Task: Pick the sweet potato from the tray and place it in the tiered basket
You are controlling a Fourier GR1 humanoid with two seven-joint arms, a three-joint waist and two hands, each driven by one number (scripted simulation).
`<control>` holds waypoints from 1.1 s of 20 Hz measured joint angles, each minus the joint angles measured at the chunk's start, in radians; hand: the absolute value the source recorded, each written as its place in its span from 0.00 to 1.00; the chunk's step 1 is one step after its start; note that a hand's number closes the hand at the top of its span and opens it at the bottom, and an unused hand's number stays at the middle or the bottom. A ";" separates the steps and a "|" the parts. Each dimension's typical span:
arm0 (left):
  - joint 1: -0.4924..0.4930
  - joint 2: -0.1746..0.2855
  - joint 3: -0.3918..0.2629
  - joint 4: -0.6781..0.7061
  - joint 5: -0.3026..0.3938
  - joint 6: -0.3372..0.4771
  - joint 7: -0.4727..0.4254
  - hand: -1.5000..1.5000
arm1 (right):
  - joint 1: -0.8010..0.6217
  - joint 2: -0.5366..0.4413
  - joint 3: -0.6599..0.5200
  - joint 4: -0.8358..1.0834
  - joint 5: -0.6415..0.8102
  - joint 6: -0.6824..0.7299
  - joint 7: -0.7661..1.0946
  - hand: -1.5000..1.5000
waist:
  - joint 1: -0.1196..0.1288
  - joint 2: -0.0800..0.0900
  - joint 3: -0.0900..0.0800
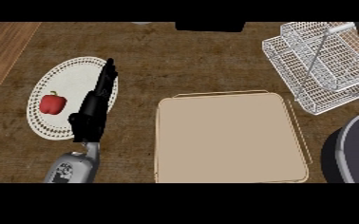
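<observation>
Nearest to me, at 7 o'clock, comes my grey left forearm (pixel 70 168), with my left hand (pixel 91 114) rising from it toward 12 o'clock. I cannot tell where the sweet potato is; it shows nowhere in my view. Its tray (pixel 228 140), a beige square with a thin raised rim, lies flat on the bench (pixel 154 61) at about 5 o'clock from the middle. At 2 o'clock from the tray, well apart from my hand, stands the tiered basket (pixel 316 71) of white wire. At 3 o'clock from the tray a dark grey rounded thing (pixel 344 154) is cut off by the edge; what it is I cannot tell. My fingers (pixel 107 76) are straight and pressed together, holding nothing, lying over the right edge of a white plate (pixel 70 76) at 9 o'clock. On that plate, just at 9 o'clock from my palm, sits a red pepper (pixel 52 103), apart from my hand.
</observation>
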 measured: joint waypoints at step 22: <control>0.032 -0.003 0.014 0.008 -0.008 0.015 -0.009 0.50 | 0.195 0.042 -0.245 -0.475 0.140 -0.332 -0.012 0.00 | -0.052 -0.022 -0.001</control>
